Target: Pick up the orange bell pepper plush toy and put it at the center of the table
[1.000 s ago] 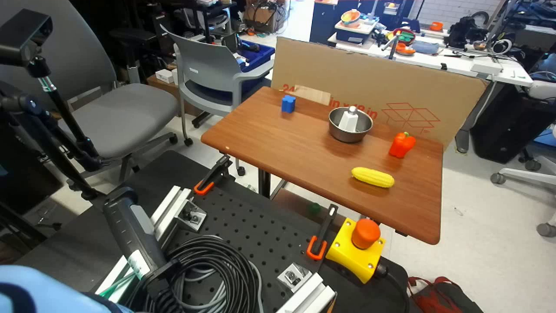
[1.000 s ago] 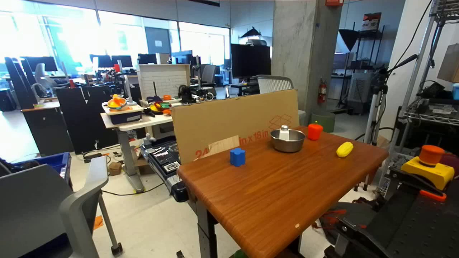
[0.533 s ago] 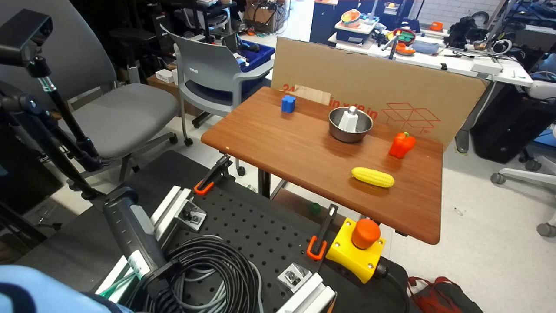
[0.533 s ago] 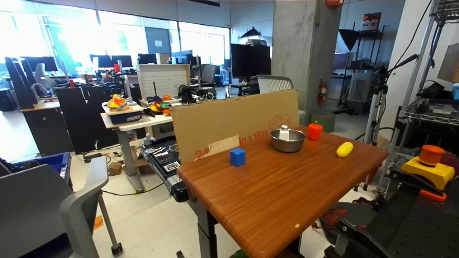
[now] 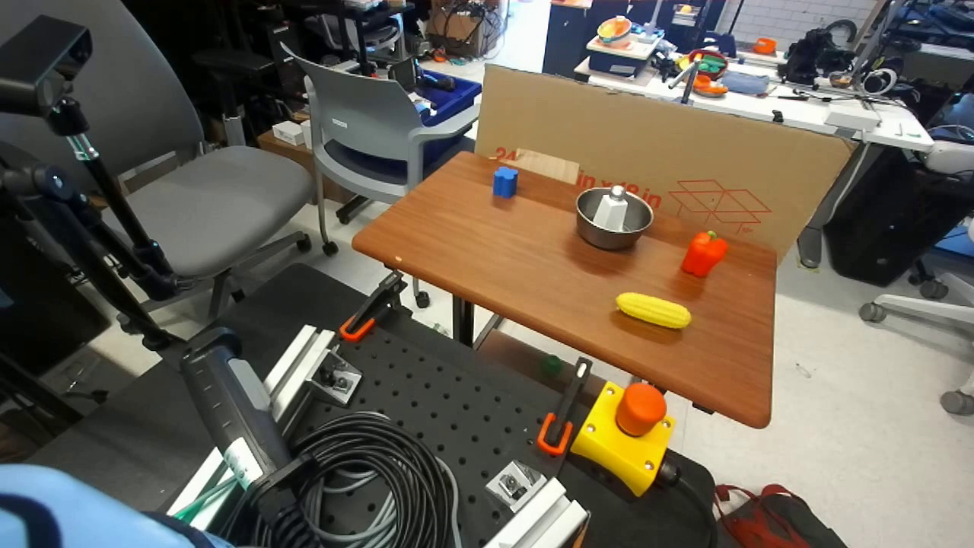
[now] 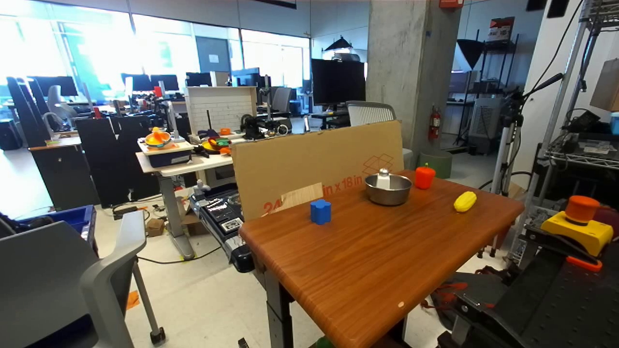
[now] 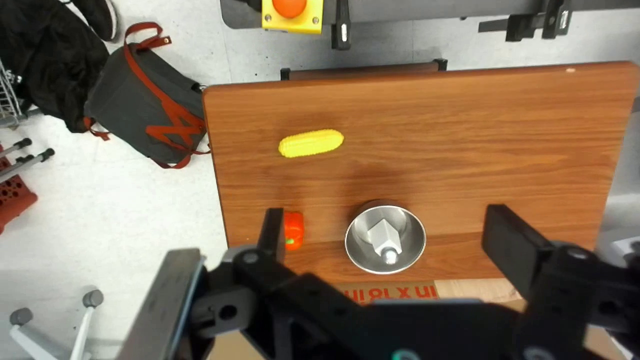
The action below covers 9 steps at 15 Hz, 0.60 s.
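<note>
The orange bell pepper plush toy (image 5: 704,253) stands upright on the table near its far right corner, also visible in an exterior view (image 6: 425,177). In the wrist view the pepper (image 7: 294,230) is partly hidden behind my left finger. The table (image 5: 487,243) has a reddish-brown top and shows in both exterior views (image 6: 367,270) and in the wrist view (image 7: 475,130). My gripper (image 7: 384,217) is wide open and empty, high above the table. Two dark fingertips of the gripper (image 6: 547,6) show at the top edge in an exterior view.
A metal bowl (image 5: 615,237) holding a white shaker (image 5: 611,211) stands beside the pepper. A yellow corn toy (image 5: 653,310) lies nearer the front edge. A blue block (image 5: 505,183) stands at the far left. A cardboard panel (image 5: 647,137) rises along the table's back edge.
Two dark fingertips have come into sight at the top right edge in an exterior view. The pepper and the other things on the table have not moved.
</note>
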### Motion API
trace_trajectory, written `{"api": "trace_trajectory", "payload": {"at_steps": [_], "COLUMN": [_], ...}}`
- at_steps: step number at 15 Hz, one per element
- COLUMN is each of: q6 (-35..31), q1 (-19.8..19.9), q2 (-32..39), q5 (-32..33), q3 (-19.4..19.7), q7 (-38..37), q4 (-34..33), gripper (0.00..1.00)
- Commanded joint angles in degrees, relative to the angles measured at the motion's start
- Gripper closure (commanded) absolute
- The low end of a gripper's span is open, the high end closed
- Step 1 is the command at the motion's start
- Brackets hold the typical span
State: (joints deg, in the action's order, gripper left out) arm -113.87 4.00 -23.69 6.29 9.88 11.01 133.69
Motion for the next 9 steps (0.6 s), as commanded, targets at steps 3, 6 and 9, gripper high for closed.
{"api": "trace_trajectory", "payload": {"at_steps": [3, 6, 9], "q6": [-10.3, -10.0, -9.2], "q1": [0.9, 1.5, 2.5], "q2": [16.7, 24.0, 29.9], "q5": [0.8, -0.3, -1.0], "q3": [-1.8, -1.3, -1.2], "q7": [-3.5, -2.4, -1.0], "q4": [-7.0, -12.3, -17.5], "gripper": [0.0, 0.0, 0.0]}}
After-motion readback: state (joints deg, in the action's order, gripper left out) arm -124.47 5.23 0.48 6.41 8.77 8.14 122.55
